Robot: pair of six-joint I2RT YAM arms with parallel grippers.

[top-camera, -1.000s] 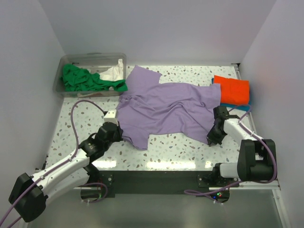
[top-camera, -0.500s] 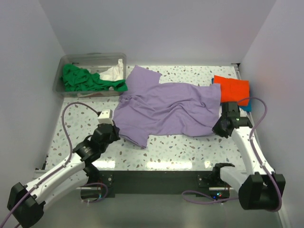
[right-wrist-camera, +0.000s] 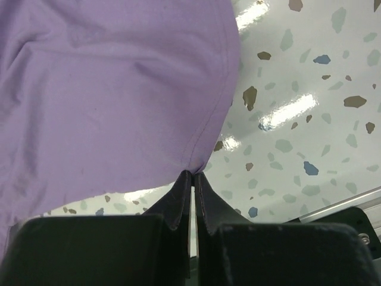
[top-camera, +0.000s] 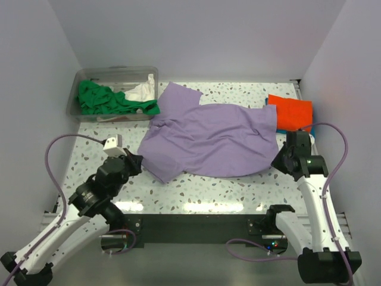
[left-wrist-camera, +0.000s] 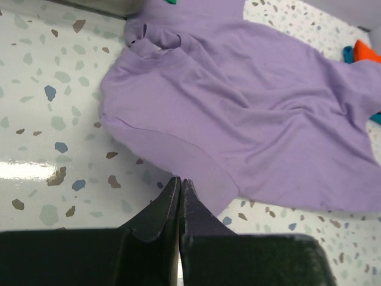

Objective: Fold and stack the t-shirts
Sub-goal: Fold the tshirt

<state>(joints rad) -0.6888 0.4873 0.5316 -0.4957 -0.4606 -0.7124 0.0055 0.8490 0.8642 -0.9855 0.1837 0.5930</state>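
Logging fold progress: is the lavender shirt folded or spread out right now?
Spread out: the lavender shirt lies open, wrinkled, across the table, the left gripper and right gripper pinching its edges.

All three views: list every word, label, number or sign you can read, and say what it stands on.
None. No readable text shows in any view: the lavender t-shirt, the orange t-shirt and the green t-shirt are plain, and the clear tub shows no label.
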